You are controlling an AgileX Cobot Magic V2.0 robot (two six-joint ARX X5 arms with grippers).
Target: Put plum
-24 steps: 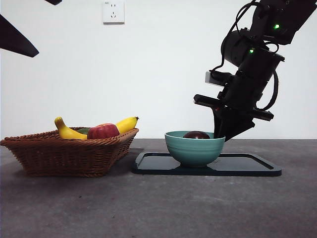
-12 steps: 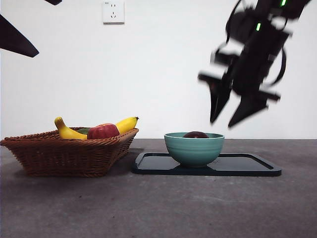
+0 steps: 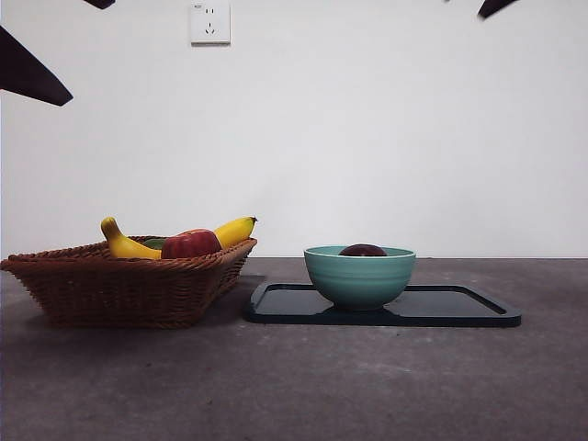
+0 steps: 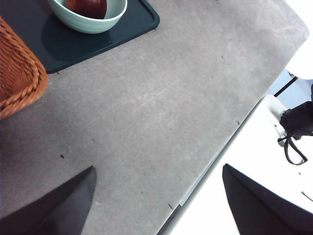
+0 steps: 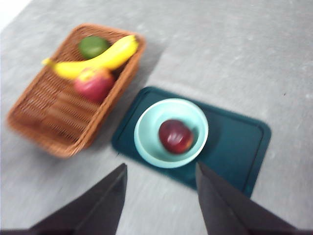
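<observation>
Dark plum (image 5: pixel 175 136), one, in one teal bowl (image 5: pixel 146 134); both grippers, left (image 4: pixel 159 200) and right (image 5: pixel 161 196), agape, empty.

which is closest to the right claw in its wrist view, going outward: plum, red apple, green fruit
Measured from the right claw, which hangs open above the table:
1. plum, in the bowl on the tray, nearest.
2. red apple, in the basket, beside the banana.
3. green fruit, at the basket's far end, farthest.
</observation>
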